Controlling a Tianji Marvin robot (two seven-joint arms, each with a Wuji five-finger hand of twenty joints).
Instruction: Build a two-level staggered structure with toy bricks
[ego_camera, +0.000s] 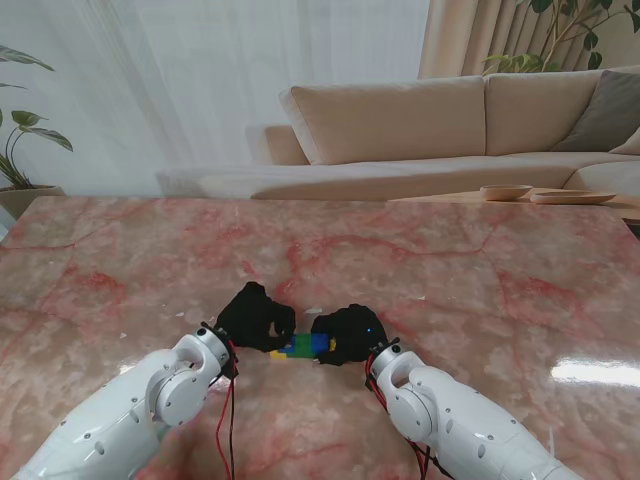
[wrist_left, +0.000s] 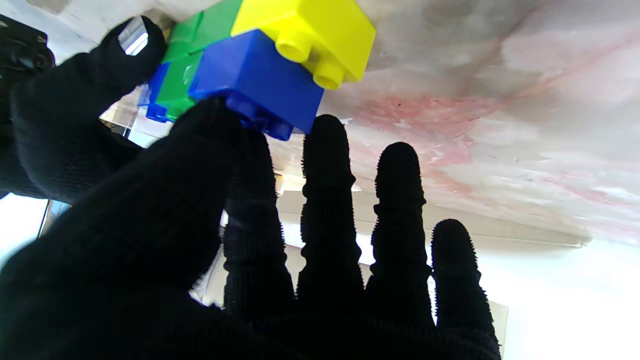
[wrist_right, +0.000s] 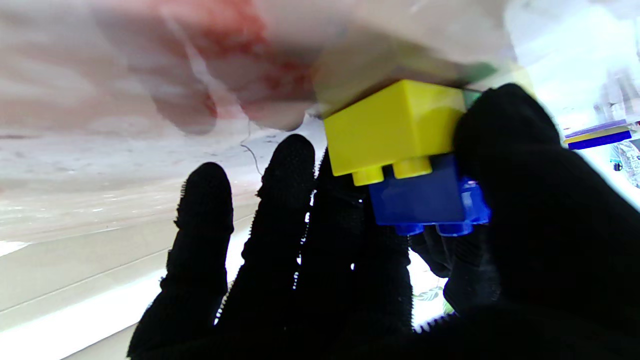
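our left hand (ego_camera: 256, 316) and right hand (ego_camera: 348, 334) both clasp the brick stack (ego_camera: 300, 346) on the marble table (ego_camera: 460, 270) between them. the bricks look light, stiff, probably slick; we would pinch the flat sides, not the studs.

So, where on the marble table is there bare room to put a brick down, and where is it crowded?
Bare marble stretches from the hands to the far edge by the sofa, and out to both sides. It is crowded only near me, at the middle: the left hand and right hand close around the brick cluster with no gap.
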